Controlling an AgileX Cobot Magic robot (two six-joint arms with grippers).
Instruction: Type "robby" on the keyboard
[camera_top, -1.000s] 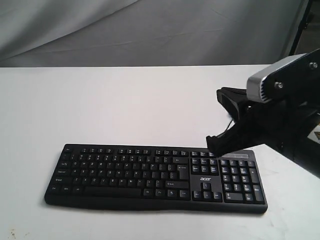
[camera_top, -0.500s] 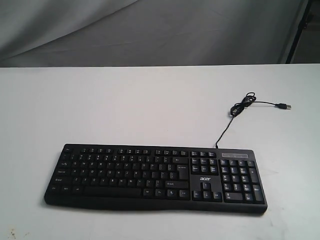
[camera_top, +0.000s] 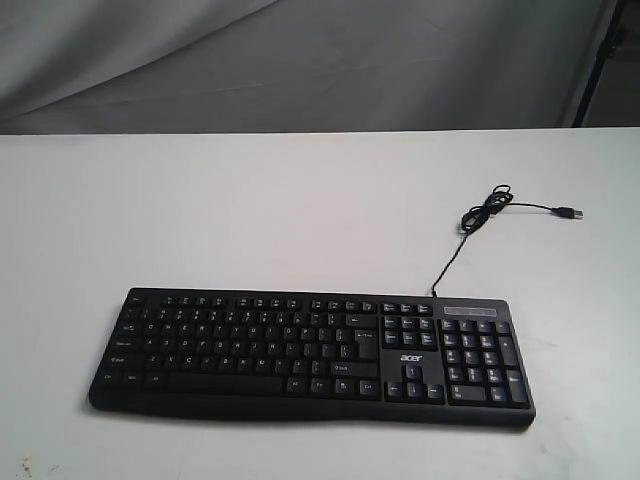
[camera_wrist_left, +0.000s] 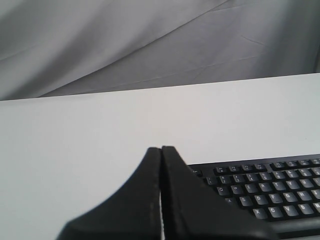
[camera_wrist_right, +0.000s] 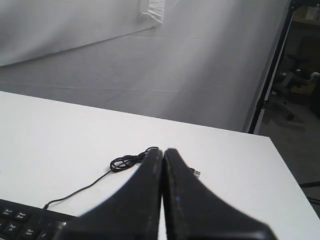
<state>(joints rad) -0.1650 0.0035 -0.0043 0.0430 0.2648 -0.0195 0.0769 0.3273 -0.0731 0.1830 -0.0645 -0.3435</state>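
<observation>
The black keyboard (camera_top: 310, 355) with white legends and an acer logo lies near the front of the white table (camera_top: 250, 210). Its thin USB cable (camera_top: 480, 215) runs back to a small coil and a plug at the right. Neither arm shows in the exterior view. In the left wrist view my left gripper (camera_wrist_left: 161, 149) is shut with nothing in it, held above the table off the keyboard's (camera_wrist_left: 265, 187) corner. In the right wrist view my right gripper (camera_wrist_right: 163, 151) is shut and empty, over the table beside the coiled cable (camera_wrist_right: 127, 161); a keyboard (camera_wrist_right: 20, 220) corner shows.
A grey cloth backdrop (camera_top: 300, 60) hangs behind the table. A black stand pole (camera_wrist_right: 270, 70) rises off the table's right side, with dim room clutter beyond it. The table's right edge (camera_wrist_right: 295, 180) is close to the cable's plug.
One second ago the right arm stood over the keyboard's number-pad end in the exterior view. It has left that view, uncovering the cable. The keyboard has not moved.
</observation>
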